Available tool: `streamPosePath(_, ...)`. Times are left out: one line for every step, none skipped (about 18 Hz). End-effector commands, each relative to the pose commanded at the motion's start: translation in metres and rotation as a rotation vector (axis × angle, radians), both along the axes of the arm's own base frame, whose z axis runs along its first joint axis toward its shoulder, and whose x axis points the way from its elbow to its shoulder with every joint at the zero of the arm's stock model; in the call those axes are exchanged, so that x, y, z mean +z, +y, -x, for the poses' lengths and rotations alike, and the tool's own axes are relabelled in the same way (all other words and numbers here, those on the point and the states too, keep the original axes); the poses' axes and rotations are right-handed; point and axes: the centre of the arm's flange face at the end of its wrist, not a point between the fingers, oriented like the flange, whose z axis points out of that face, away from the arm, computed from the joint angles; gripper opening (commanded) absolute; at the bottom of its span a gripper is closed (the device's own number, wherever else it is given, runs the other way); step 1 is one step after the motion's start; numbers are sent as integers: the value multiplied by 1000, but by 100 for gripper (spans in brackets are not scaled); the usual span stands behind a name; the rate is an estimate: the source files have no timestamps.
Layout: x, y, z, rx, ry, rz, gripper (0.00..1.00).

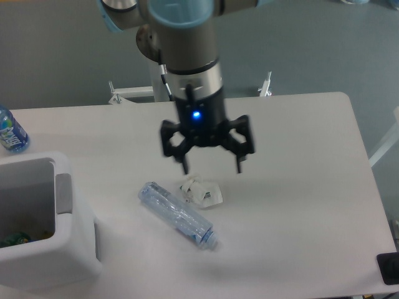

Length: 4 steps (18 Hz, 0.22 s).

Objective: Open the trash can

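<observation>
The white trash can (68, 258) sits at the table's front left corner with its top open; I see into the dark inside, where some litter lies at the bottom. Its grey push tab (63, 194) shows on the right rim. My gripper (212, 167) hangs open above the middle of the table, well to the right of the can, with nothing between its fingers. It hovers high above a crumpled white wrapper (202, 191).
A clear crushed plastic bottle (177, 214) lies on the table between the can and the wrapper. A blue-labelled bottle (10, 132) stands at the far left edge. A black object (388, 268) sits at the front right corner.
</observation>
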Motion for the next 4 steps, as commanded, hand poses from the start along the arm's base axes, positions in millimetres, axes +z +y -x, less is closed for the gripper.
streamPosePath(3, -11, 5, -18, 9, 10, 100)
streamPosePath(3, -22, 10, -24, 13, 20, 100)
streamPosePath(2, -31, 13, -33, 14, 29, 100)
streamPosePath(4, -40, 17, -41, 19, 35, 100)
